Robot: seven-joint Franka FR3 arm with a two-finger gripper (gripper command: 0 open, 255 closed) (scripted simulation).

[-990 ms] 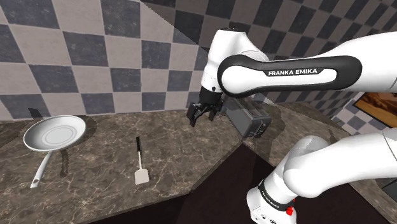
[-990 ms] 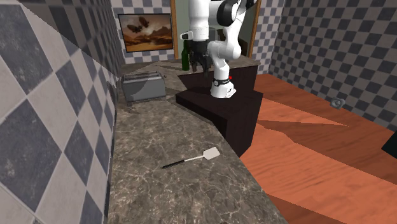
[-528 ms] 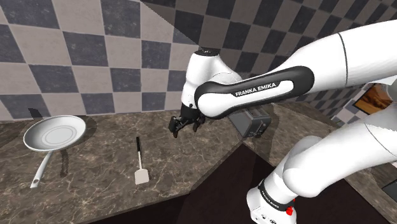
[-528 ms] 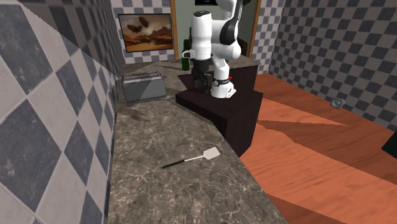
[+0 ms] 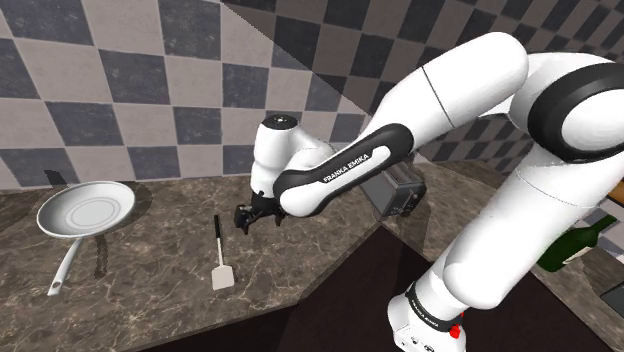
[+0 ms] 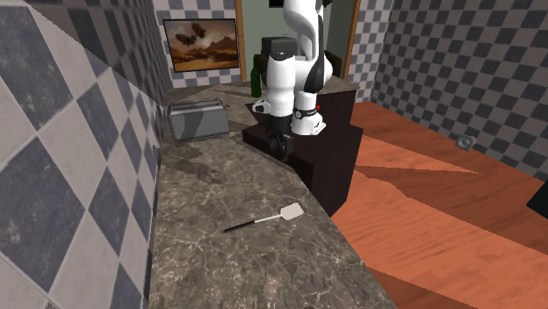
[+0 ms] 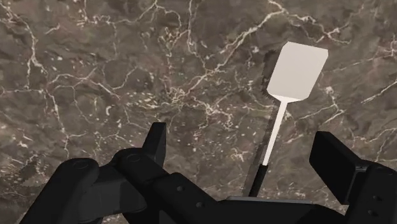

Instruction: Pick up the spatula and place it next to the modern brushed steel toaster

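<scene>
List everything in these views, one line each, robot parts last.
Countertop: one, dark brown veined stone.
Spatula: one, white blade and black handle, flat on the countertop.
Frying pan: one, white, on the countertop at the shoulder view's left.
Toaster: one, grey, at the countertop's far end in the second exterior view.
Bottle: one, green, behind the arm at the shoulder view's right.
Painting: one, brown tones, hanging beyond the toaster.
Stand: one, dark box, beside the countertop.
Arm: one, white with dark joints, reaching over the countertop.
Gripper: one, black, open, over the spatula's handle.
</scene>
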